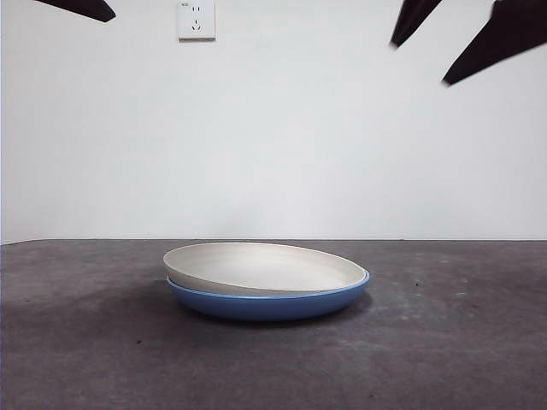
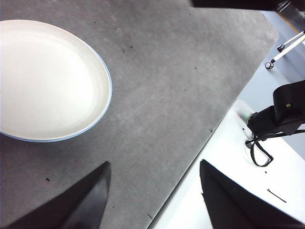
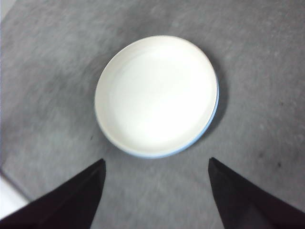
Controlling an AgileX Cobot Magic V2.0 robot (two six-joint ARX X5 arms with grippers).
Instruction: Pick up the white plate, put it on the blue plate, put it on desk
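**White plate sits inside the blue plate**

The round, matte cream-white plate (image 1: 265, 266) lies in the round, shiny blue plate (image 1: 269, 303). It is a bit crooked: in the front view one side of its rim sticks up higher than the blue rim, and the other side sits low, down at the blue edge. Both plates rest on the flat, dark grey, speckled stone-like desk (image 1: 453, 342), about in the middle of it.

From above, the white plate (image 3: 156, 95) fills almost all of the blue plate (image 3: 214, 112), so only a thin blue edge peeks out along one side.

The right gripper (image 3: 157, 191) hangs high over the plates. Its two black jaws are wide apart and hold nothing. They touch no plate.

The left gripper (image 2: 155, 193) is off to the side, over the edge of the desk (image 2: 181, 95). Its two black jaws are spread apart too, and nothing is between them. The white plate (image 2: 47, 78) shows near it, well apart from the jaws.

On the white wall behind the desk there is a white wall socket (image 1: 196, 19).
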